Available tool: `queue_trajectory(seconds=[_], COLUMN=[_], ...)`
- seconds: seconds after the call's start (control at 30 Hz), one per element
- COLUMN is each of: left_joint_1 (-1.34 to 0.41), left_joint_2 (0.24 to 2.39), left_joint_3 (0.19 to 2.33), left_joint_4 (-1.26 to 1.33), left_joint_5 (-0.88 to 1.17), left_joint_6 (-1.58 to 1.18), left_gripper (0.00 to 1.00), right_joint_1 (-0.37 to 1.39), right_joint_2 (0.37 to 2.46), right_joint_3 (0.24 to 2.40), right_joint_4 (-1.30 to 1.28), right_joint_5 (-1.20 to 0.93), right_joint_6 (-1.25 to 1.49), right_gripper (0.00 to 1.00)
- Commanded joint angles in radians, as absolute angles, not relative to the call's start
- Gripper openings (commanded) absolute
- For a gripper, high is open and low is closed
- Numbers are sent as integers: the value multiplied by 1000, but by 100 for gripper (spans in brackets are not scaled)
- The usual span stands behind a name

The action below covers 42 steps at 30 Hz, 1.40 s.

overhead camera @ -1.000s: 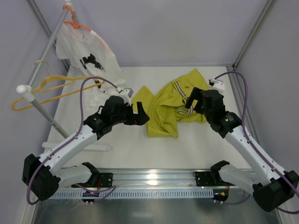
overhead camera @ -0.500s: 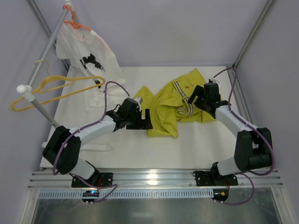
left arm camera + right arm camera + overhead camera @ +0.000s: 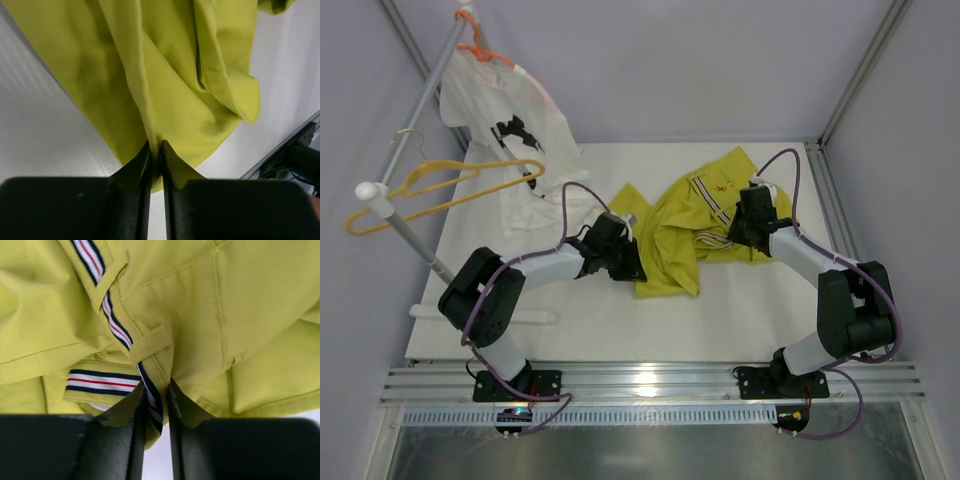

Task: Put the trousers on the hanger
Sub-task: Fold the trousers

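The yellow-green trousers point(image 3: 675, 235) lie crumpled on the white table, right of centre. My left gripper point(image 3: 632, 262) is shut on a fold at their left edge; in the left wrist view the trousers point(image 3: 175, 75) are pinched between the jaws of the left gripper point(image 3: 155, 150). My right gripper point(image 3: 738, 228) is shut on the waist; in the right wrist view the striped waistband point(image 3: 115, 325) runs down between the jaws of the right gripper point(image 3: 156, 390). The yellow hanger point(image 3: 440, 190) hangs empty on the slanted rail at the left.
A white T-shirt point(image 3: 510, 120) with black print hangs from an orange hanger point(image 3: 485, 52) on the same rail point(image 3: 415, 120). A white tube point(image 3: 520, 315) lies near the table's left front. Metal frame posts point(image 3: 860, 70) stand at the back corners.
Both arms have stretched forward and down onto the trousers. Both sets of jaws, open earlier, have closed on the cloth: the left on the left fold, the right on the waistband.
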State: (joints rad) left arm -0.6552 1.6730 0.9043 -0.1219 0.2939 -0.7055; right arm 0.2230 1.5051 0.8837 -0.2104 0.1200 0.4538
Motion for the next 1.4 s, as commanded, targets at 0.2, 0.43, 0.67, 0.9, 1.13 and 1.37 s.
queue_trajectory(seconds=[0.2,0.43,0.67,0.9,1.13,1.37], left_joint_1=[-657,-655,-657,-657,-655,-657], left_joint_2=[1617,1511,1424,1304,1255,1269], left_joint_3=[989,1017,982,895,841,825], left_joint_4=[-245,-440,-563,-523,-456,-434], left_joint_5=[234,37,-117,-61,-11,-3], left_joint_6=[-678,-637,-646,-663,-672,-673], left_gripper=[0,0,0,0,0,0], right_joint_1=[215,141,80,81,207,347], right_joint_2=[1418,1238,1175,1089,1123,1521], right_joint_3=[1008,1034,1003,1069,1066,1182], right_joint_4=[-507,-747,-830,-816,-597,-440], right_joint_5=[509,709,709,356,171,307], right_joint_6=[466,549,563,450,583,422], right_gripper=[4,4,6,50,65,67])
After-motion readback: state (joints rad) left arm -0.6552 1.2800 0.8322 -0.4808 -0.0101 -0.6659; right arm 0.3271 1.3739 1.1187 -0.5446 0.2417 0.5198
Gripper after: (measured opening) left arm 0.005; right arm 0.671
